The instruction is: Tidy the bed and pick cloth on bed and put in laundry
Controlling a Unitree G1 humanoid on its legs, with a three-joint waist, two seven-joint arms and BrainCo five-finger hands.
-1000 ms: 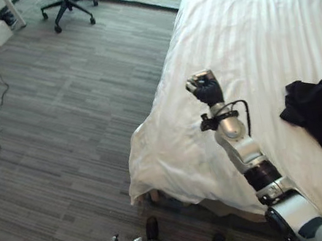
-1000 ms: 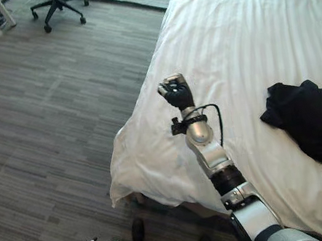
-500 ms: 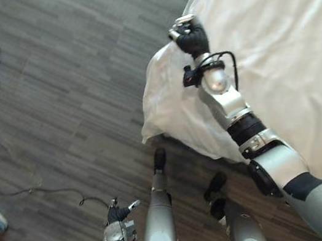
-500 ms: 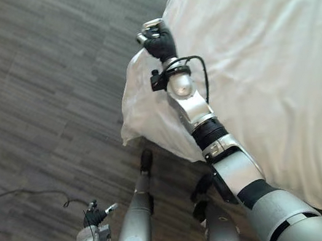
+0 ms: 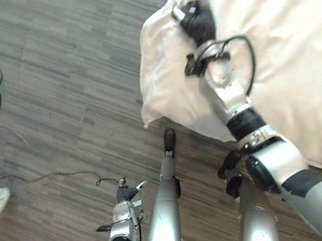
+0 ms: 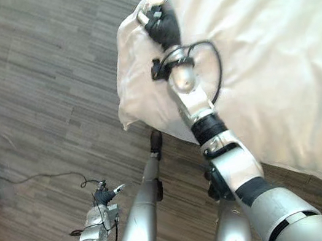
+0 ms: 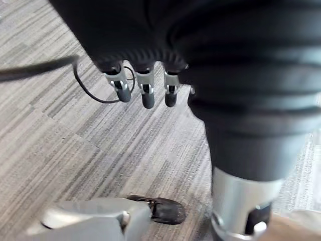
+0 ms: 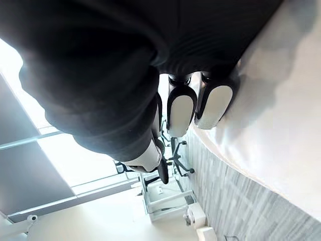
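Right hand (image 5: 197, 22), curled into an empty fist, lay at the near corner of the white bed cover (image 5: 294, 28), the nearer arm; left hand (image 5: 124, 194), fingers slack, hung well apart above the grey plank floor (image 5: 52, 102).

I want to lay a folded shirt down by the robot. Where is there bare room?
The white duvet is bare across its top to the right of its near corner. That corner is crowded: the right hand, fingers curled, rests on it. The grey floor beside the bed is open too, with the left hand hanging low over it.
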